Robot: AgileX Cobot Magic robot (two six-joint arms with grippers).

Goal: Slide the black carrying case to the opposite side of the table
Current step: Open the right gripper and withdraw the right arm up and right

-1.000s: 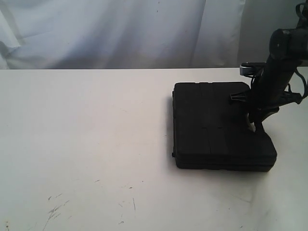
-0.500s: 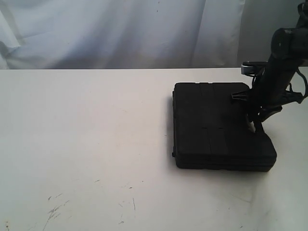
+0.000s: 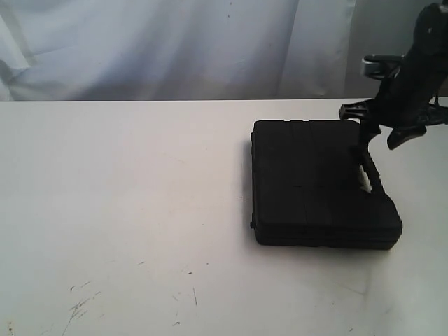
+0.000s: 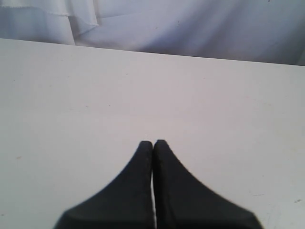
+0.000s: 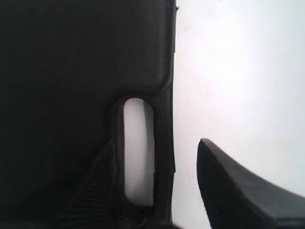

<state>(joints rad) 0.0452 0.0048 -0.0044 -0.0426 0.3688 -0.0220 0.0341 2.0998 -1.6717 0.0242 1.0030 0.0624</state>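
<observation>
Black carrying case (image 3: 315, 182): moulded plastic rectangle with a grooved lid, flat on the right of the white table (image 3: 126, 196), long axis near-to-far, slotted handle (image 5: 164, 133) facing right.
Right gripper (image 3: 383, 138): about half open, hovering above the handle at the case's far-right corner.
Left gripper (image 4: 152, 143): pressed together over the table.

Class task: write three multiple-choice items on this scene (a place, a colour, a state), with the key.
1. Where on the table does the case lie, exterior view? A. left B. right C. centre
2. The case's colour? A. black B. red C. white
3. The left gripper's fingers are: A. wide open B. clamped on the case C. shut, holding nothing
Key: 1B, it sits right of centre; 2A, its shell is all black; 3C, the left wrist view shows fingers touching over bare table.
</observation>
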